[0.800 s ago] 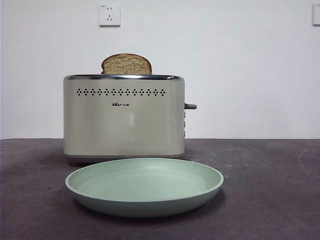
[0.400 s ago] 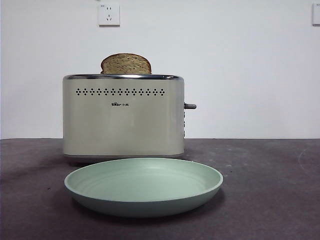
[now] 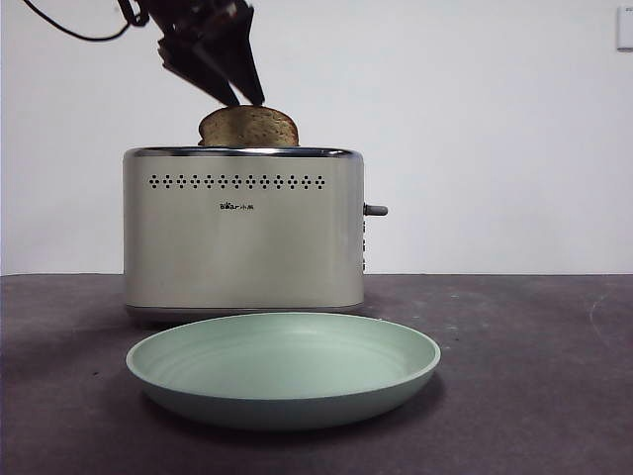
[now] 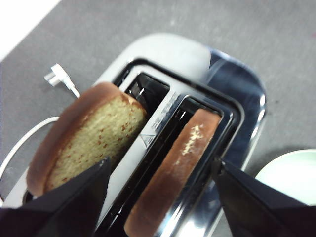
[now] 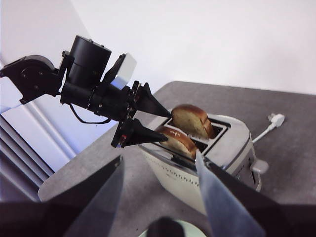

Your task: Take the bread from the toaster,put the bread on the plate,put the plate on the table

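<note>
The left end effector (image 3: 226,84) has come into the front view at 11 o'clock, where half a second ago there was only wall; its jaws are spread, tips just above the toaster (image 3: 243,230), gripping nothing. The bread (image 4: 175,168) stands in one slot, the narrower slice (image 4: 86,138) in the other. The plate (image 3: 283,368) lies on the table (image 3: 534,376) at the toaster's 6 o'clock. The right end effector (image 5: 158,197) hangs apart, jaws spread and empty.
</note>
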### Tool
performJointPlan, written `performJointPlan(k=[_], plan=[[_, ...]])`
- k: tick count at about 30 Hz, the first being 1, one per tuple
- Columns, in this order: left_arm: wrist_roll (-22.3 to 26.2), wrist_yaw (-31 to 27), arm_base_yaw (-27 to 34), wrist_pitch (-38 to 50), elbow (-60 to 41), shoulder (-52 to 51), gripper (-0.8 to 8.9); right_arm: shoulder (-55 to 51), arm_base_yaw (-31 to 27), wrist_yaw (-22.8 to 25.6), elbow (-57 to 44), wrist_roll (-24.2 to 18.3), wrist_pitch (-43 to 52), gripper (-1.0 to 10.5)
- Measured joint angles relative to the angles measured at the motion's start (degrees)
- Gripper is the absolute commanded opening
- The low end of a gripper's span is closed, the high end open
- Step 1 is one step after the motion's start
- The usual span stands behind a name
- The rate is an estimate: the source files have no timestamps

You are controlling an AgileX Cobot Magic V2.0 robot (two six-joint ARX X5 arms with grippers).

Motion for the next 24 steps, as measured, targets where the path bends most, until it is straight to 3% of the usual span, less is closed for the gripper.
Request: performJointPlan(k=[8,12,24], plan=[[1.0,-0.3,0.0,0.1,0.0,3.6,3.15,1.1,0.0,0.0,0.0,-1.2,-1.6,2.5],[1.6,-1.2,0.0,0.4,0.0,4.1,0.02,1.2,0.0,0.0,0.0,-1.4,-2.5,2.5],[3.3,-4.4,-0.9,0.3,0.4,-1.6,-0.08,4.5,0.8,4.6,0.0,-4.4,-12.2,2.5]])
